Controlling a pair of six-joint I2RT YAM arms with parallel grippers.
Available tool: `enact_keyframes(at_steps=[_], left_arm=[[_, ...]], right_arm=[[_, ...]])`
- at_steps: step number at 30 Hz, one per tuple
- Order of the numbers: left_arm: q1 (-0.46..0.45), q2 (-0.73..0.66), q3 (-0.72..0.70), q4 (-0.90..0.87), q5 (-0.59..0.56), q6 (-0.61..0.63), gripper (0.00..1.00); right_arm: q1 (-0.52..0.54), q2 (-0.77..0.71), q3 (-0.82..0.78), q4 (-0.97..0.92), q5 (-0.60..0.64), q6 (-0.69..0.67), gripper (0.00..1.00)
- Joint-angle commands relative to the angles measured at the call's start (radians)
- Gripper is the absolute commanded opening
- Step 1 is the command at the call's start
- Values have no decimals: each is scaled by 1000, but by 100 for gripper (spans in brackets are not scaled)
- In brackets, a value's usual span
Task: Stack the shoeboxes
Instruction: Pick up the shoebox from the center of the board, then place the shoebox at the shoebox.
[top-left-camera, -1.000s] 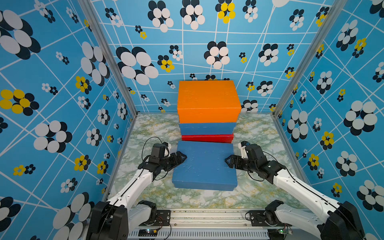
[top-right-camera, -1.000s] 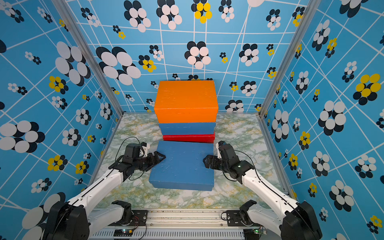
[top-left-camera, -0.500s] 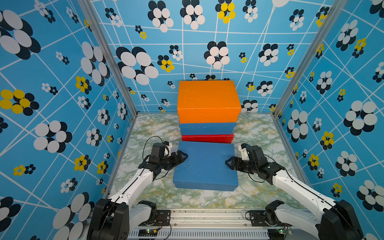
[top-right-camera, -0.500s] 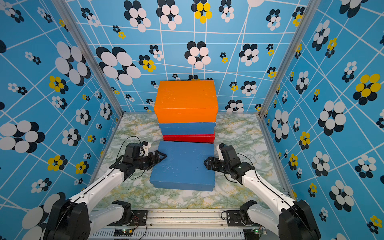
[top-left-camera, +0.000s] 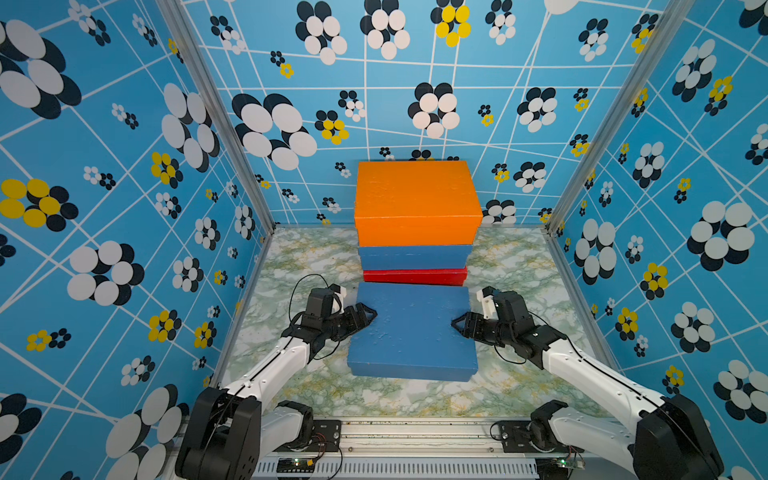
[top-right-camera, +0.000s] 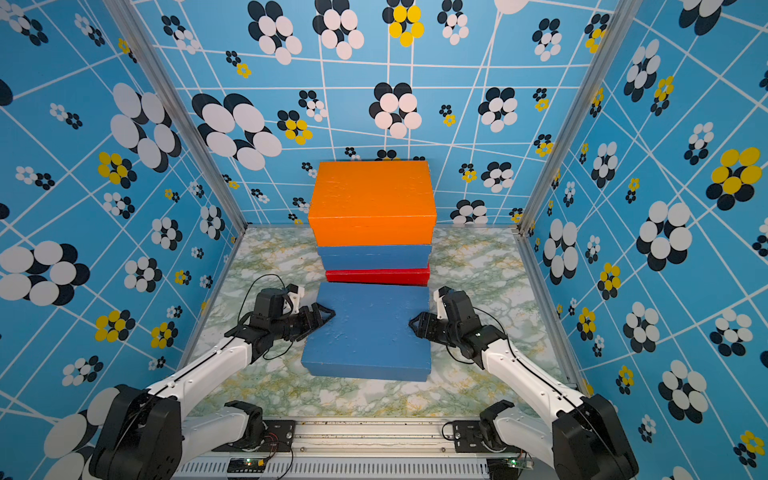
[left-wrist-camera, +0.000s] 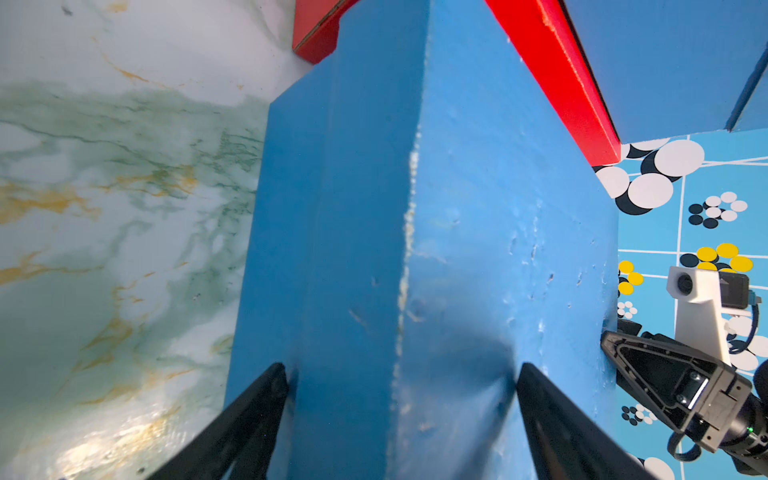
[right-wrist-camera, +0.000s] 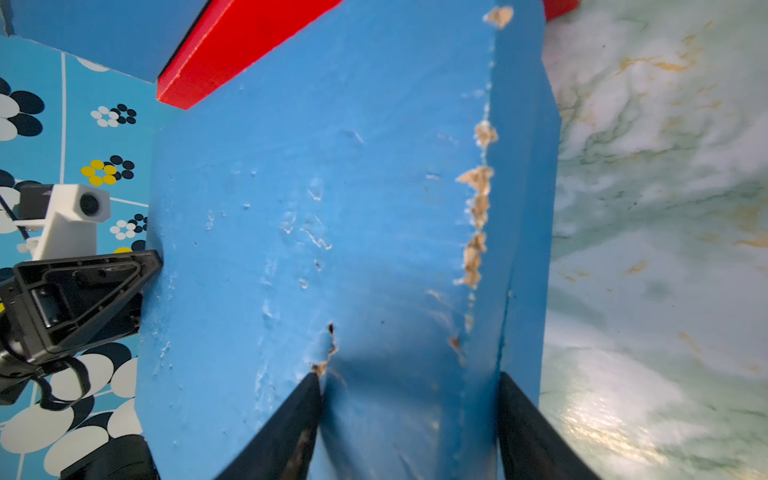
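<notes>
Bright, even overhead light, soft shadows. Top views bow at the edges. Wrist views: glare on counter (right-wrist-camera: 602, 415), near fingers (left-wrist-camera: 249, 424) blurred.

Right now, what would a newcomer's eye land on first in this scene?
Probably the orange shoebox topping a stack at the back of the marble table, over a middle blue shoebox and a red shoebox. Next, the front blue shoebox lying flat before the stack, with the left gripper and right gripper astride its opposite side edges. The flower-patterned walls surround everything.
</notes>
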Motion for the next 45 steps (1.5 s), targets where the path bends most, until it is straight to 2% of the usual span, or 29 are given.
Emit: enact_keyframes(at_steps=[1, 7, 11, 22, 35, 45], left_arm=[[-33, 25, -49, 39, 63, -25, 83], [-37, -19, -44, 47, 75, -42, 71], [-41, -75, 0, -1, 77, -30, 67], [-59, -213, 83, -85, 78, -42, 65], [-97, -290, 184, -149, 74, -40, 65], [-127, -364, 300, -253, 44, -24, 65]], right_arm=[[13, 27, -33, 7, -52, -13, 66], [14, 6, -24, -4, -61, -10, 65], [13, -44, -7, -40, -59, -16, 64], [14, -176, 54, -147, -61, -29, 63], [14, -283, 147, -239, -81, -46, 62], [15, -313, 316, -338, -100, -91, 60]])
